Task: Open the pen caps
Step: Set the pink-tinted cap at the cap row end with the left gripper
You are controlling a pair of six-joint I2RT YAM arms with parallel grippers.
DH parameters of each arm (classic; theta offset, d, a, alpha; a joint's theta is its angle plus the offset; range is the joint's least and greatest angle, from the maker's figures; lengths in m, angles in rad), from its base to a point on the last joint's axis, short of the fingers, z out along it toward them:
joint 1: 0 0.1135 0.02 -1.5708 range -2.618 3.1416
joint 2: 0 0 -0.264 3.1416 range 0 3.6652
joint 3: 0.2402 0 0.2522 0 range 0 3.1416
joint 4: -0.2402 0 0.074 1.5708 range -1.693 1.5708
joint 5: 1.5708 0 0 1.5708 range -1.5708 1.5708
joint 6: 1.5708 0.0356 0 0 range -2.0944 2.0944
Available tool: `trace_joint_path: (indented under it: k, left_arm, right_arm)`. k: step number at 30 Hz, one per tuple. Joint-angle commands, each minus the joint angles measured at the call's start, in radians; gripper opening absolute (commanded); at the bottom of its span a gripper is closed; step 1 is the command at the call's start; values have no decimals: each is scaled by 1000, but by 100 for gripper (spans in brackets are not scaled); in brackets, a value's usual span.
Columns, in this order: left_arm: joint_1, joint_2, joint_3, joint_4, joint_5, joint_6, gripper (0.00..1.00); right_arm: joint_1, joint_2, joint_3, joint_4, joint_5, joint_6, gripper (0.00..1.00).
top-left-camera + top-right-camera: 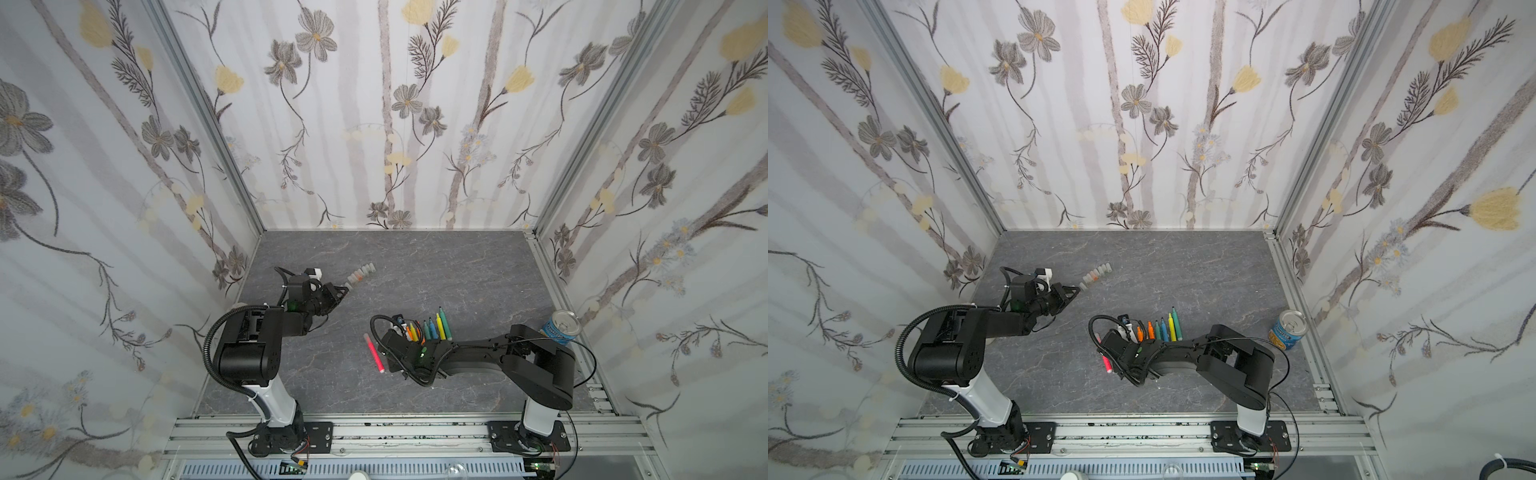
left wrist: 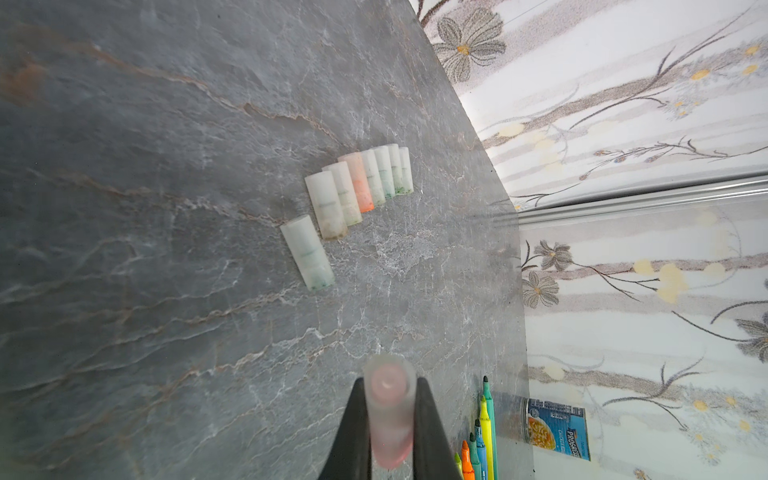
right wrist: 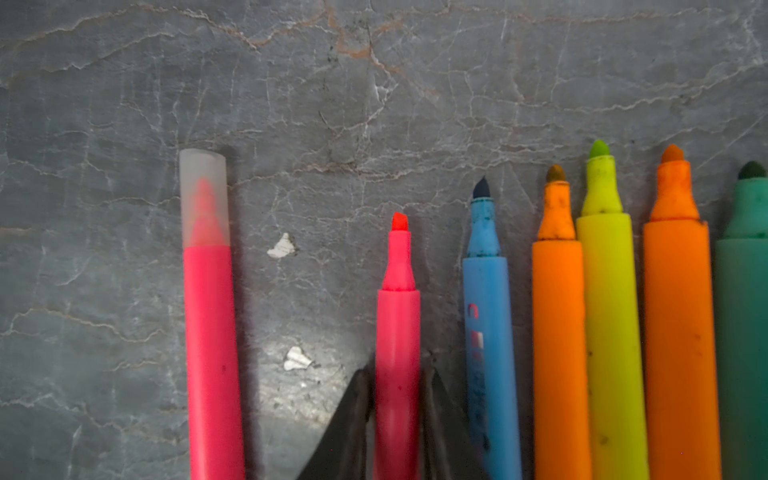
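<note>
Left gripper (image 2: 390, 384) clamped on a pink-tinted cap (image 2: 388, 436), row of loose caps (image 2: 353, 195) lying beyond its tips. Right gripper (image 3: 399, 368) straddles the uncapped pink pen (image 3: 398, 316); gripped or slack, can't tell.

Lab test booth: aluminium frame (image 1: 374, 432), floral wallpaper panels (image 1: 395, 104).

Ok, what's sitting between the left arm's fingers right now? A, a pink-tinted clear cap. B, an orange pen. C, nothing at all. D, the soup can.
A: in the left wrist view the left fingers pinch a translucent pink-tinted cap from both sides.
</note>
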Motion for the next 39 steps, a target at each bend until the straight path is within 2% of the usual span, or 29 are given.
trace_joint_path:
  k: [1,9,14,26,39]
  left_arm:
    - [1,3,2,42,11,0,0]
    - [1,5,6,37,10,2,0]
    - [1,-1,5,34,11,3,0]
    - [-1,31,21,-12,-7,30,0]
    - [-1,78,54,-63,-34,45,0]
  right_arm:
    - [1,7,12,-36,28,9,25]
    - [1,7,32,-97,78,-16,16]
    - [2,1,39,-114,103,-45,15]
    - [-2,-52,67,-95,124,-124,34]
    - [-18,-128,47,-73,119,-140,36]
